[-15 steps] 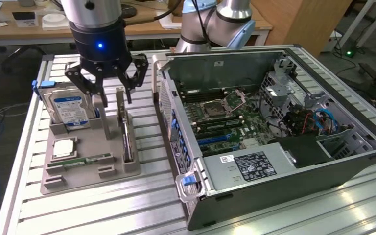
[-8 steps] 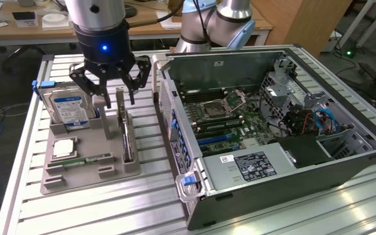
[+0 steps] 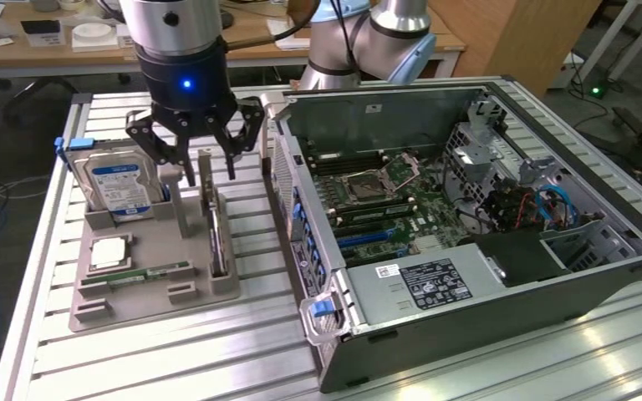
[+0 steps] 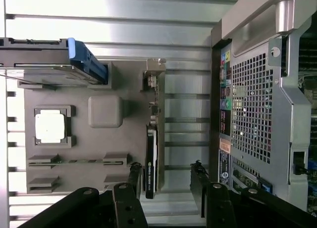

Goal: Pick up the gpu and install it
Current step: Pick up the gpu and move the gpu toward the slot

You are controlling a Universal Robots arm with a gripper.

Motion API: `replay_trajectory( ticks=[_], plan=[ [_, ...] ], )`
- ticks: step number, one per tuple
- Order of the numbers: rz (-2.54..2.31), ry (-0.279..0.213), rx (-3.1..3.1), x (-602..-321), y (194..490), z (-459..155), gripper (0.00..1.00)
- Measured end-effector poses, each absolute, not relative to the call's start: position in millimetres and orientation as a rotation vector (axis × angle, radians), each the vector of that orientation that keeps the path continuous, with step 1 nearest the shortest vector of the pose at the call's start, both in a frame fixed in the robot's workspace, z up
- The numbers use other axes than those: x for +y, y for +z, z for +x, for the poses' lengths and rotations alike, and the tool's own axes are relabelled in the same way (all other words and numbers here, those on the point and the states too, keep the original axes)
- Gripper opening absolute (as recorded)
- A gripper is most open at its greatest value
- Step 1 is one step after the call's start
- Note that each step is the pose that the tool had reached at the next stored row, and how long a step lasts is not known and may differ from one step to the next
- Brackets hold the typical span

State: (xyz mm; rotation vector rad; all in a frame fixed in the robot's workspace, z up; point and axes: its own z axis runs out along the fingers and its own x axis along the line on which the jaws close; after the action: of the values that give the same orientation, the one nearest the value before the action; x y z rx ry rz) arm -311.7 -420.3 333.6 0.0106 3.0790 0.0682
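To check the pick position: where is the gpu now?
In the exterior view the gpu stands on edge at the right side of the grey tray, between the hard drive and the computer case, under the open gripper.

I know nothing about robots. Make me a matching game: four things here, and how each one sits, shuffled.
1 thin dark gpu card with silvery bracket
2 boxy silver hard drive
3 narrow green memory stick
4 black gripper

A open, above the card
B lying flat in the grey tray
C upright, blue-white label showing
D on edge, nearest the computer case

Pairs: 1-D, 2-C, 3-B, 4-A
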Motion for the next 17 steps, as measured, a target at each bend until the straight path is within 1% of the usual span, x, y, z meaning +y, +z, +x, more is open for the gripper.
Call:
replay_trajectory(
  ticks=[4,17],
  plan=[
    [0.011,0.068,3.079,-425,331,-312,0.53],
    [0.013,0.065,3.103,-427,318,-308,0.53]
  ],
)
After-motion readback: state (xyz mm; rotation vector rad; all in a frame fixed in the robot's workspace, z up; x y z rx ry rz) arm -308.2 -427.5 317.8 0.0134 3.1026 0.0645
